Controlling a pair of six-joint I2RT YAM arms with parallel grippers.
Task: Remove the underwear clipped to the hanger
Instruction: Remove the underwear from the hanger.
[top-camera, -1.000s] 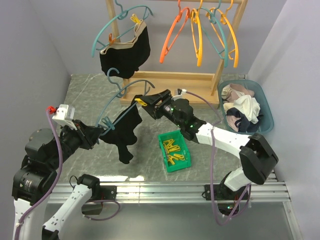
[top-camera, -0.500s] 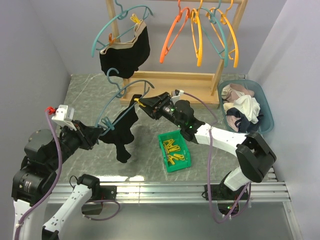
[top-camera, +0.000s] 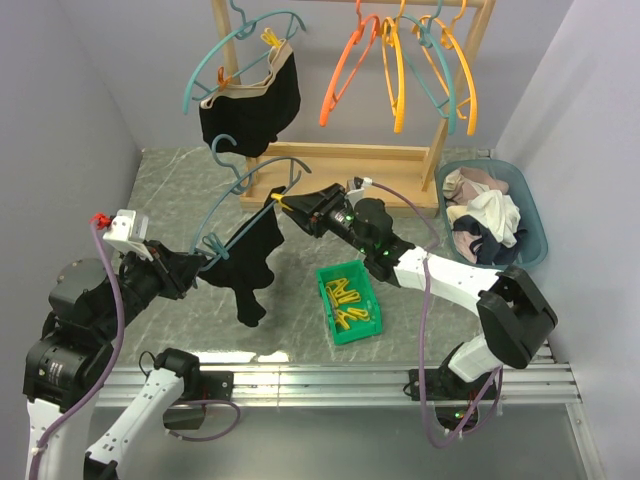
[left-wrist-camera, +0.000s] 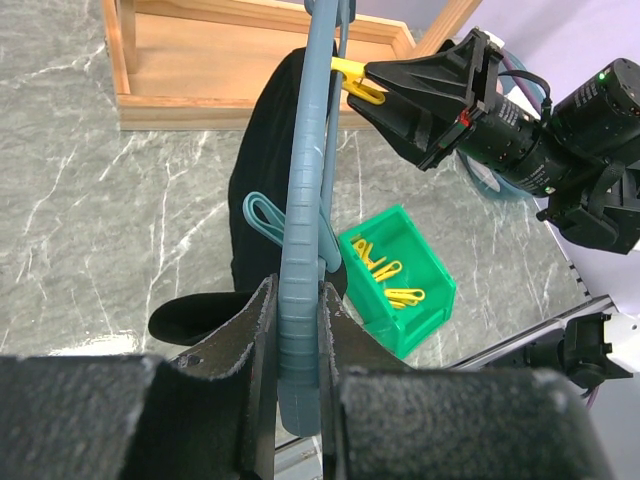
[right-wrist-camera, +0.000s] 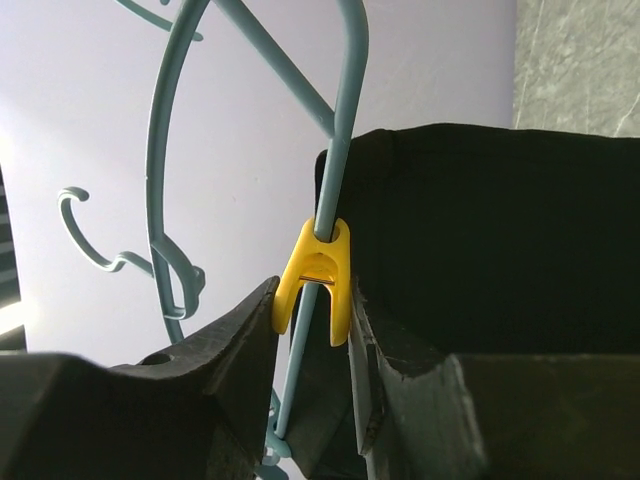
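- Clamped in the left tool (left-wrist-camera: 298, 290): the lower end of the grey-blue hanger (left-wrist-camera: 305, 150), both fingers pressed against its bar; made plain by the left wrist view, half hidden from above.
- Hung from that hanger above the tabletop (top-camera: 180, 190): the black underwear (top-camera: 250, 265), slanted up toward the right, pinned low by a teal peg (left-wrist-camera: 262, 215) and high by a yellow peg (right-wrist-camera: 318, 270).
- Pinched by the right tool (right-wrist-camera: 315, 300): that yellow peg, with a finger touching each side; shown close in both wrist views, reduced from above to dark tips meeting a yellow speck.
- Clipped to a teal hanger (top-camera: 215, 48) on the wooden rack (top-camera: 340, 155) at the back: a second black underwear (top-camera: 250, 110) with a pale waistband, caught only from above.
- Stood right of the hanging garment: a green bin (top-camera: 350, 337) of loose yellow pegs (top-camera: 345, 298), picked up in the top and left wrist views.
- Sat at far right: a teal basket (top-camera: 490, 165) of heaped clothes, seen in the top view and partly in the left wrist view.
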